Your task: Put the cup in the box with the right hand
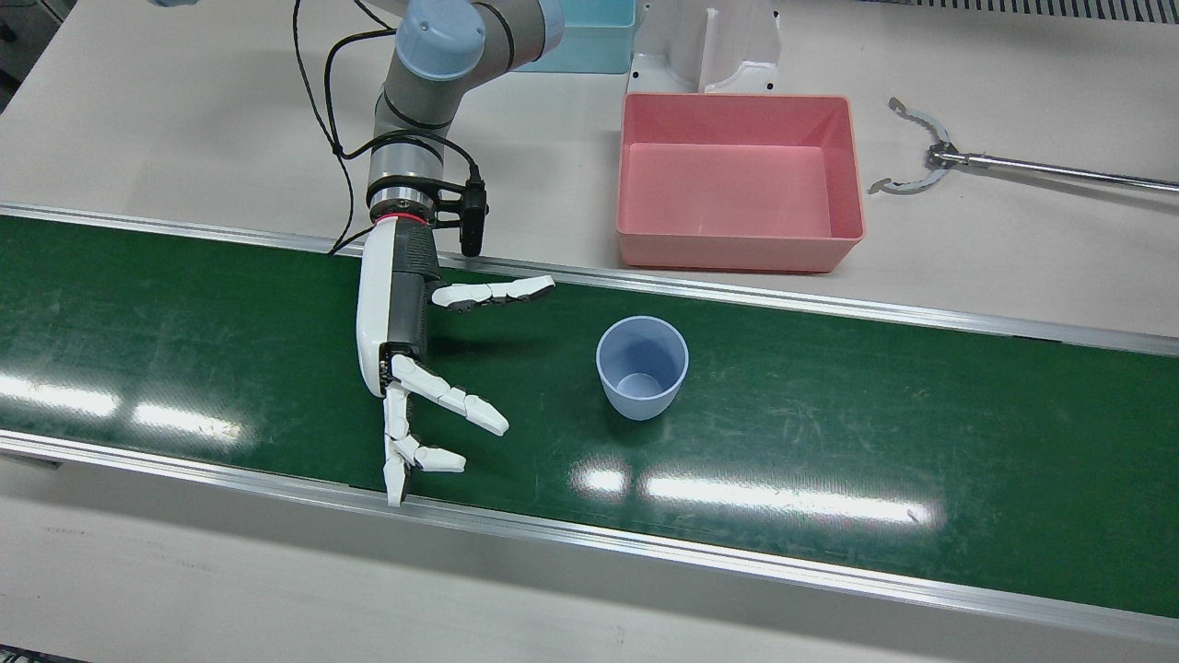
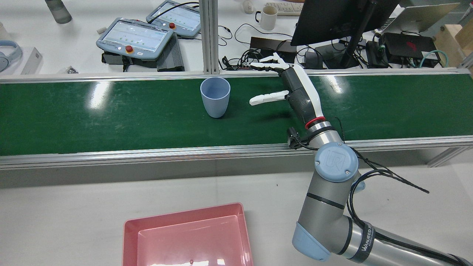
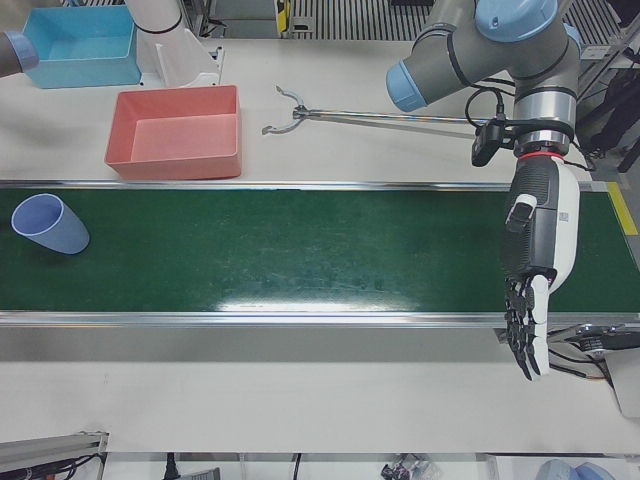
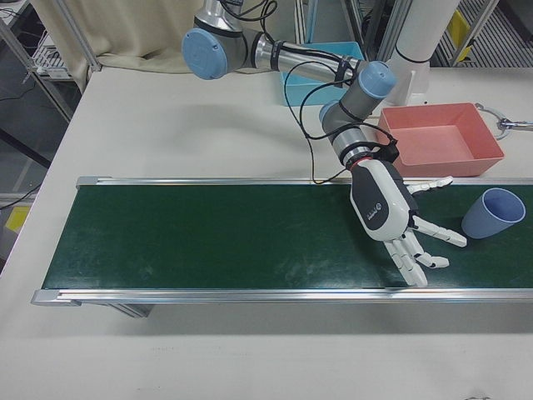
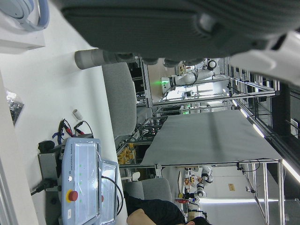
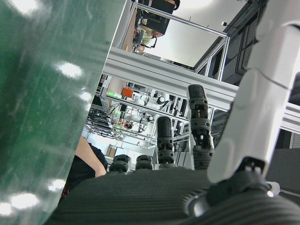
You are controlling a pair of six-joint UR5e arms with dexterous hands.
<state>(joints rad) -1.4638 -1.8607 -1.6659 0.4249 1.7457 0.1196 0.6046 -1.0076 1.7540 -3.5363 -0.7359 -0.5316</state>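
Note:
A pale blue cup [image 1: 641, 366] stands upright on the green belt [image 1: 875, 433], also seen in the rear view as the cup [image 2: 215, 96] and at the right-front view's edge as the cup [image 4: 493, 213]. My right hand [image 1: 401, 318] hovers over the belt beside the cup, open, fingers spread and thumb pointing toward it, a clear gap between them; the right hand [image 2: 297, 94] holds nothing. The pink box [image 1: 737, 180] sits empty on the table just behind the belt. My left hand [image 3: 538, 262] hangs open over the belt's far end, fingers nearly level.
A long metal grabber tool [image 1: 930, 157] lies on the table beside the pink box. A blue bin [image 3: 80, 45] stands behind the box near the pedestal [image 1: 709, 46]. Aluminium rails [image 1: 737, 552] edge the belt. Pendants and cables [image 2: 140, 37] lie beyond the belt.

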